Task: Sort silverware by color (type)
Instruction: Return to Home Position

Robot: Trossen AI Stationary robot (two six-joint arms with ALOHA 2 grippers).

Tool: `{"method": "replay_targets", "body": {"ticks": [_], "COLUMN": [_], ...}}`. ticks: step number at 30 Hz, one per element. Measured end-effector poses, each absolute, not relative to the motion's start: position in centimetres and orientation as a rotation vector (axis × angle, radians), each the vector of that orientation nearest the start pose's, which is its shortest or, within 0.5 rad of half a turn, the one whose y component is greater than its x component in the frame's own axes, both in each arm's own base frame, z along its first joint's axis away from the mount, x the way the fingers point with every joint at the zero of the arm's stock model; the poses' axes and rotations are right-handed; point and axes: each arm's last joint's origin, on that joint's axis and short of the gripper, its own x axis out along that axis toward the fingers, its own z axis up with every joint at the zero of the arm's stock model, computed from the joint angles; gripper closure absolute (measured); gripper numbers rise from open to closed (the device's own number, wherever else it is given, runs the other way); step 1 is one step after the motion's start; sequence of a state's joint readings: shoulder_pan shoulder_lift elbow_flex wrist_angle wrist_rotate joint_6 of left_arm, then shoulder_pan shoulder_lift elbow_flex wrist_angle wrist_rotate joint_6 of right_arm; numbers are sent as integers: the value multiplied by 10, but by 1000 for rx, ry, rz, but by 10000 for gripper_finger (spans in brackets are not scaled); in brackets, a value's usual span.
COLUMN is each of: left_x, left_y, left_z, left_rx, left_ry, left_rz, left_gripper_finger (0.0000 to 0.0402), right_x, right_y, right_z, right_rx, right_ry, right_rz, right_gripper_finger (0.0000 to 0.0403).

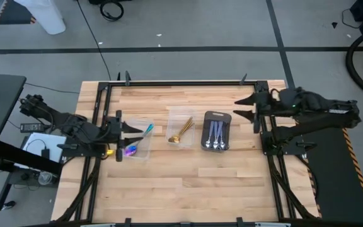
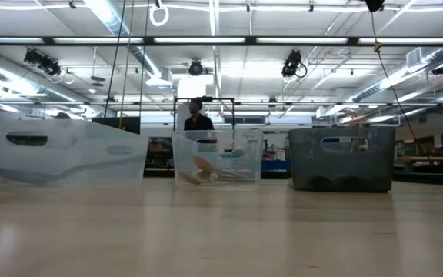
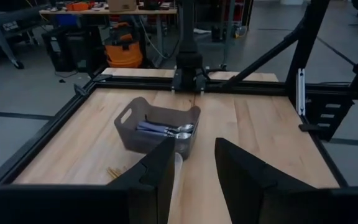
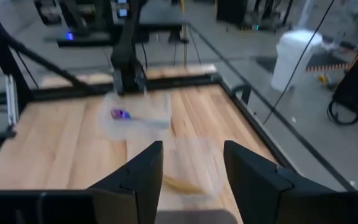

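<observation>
Three groups of spoons show in the high view. The purple-and-teal spoons (image 1: 133,147) lie in the left clear tub (image 1: 138,153). Gold spoons (image 1: 181,133) lie in the middle clear tub (image 1: 172,113), and silver spoons (image 1: 215,133) in the dark grey tray (image 1: 217,115). My left gripper (image 1: 131,128) is open at the left tub's left edge, touching nothing. My right gripper (image 1: 239,108) is open too, right of the tray near the table's right edge. The right wrist view shows a purple spoon (image 4: 119,114) and gold spoons (image 4: 182,185).
The black frame rail (image 1: 188,82) runs around the wooden table. The table's near half (image 1: 181,189) is bare wood. In the low view the three containers stand in a row, and a person (image 2: 198,119) stands in the room far behind them.
</observation>
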State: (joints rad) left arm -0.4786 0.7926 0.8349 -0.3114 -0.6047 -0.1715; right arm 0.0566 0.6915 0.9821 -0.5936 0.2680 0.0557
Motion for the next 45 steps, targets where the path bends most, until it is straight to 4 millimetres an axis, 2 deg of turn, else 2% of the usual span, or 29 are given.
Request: {"method": "replay_targets", "body": {"ticks": [10,20,29,36,45], "left_x": [129,105,88,80,86], "left_y": [-48,-36,-27,-23,-26], "left_z": [344,344,327,309,281], "left_rx": [-43,-36,-48,-105,-175], "left_ry": [200,213,192,123,-9], "left_rz": [143,145,142,140,145], "left_gripper_finger": [278,278,278,278,278], "right_x": [82,38,7,-5,6], "right_y": [-3,-6,-9,-9,-9], "right_z": [389,395,395,390,362], "right_rx": [16,20,27,36,49], "right_ry": [88,-59,-159,-197,-254], "right_rz": [-213,-213,-260,-260,-274], "right_gripper_finger": [223,223,223,223,223]}}
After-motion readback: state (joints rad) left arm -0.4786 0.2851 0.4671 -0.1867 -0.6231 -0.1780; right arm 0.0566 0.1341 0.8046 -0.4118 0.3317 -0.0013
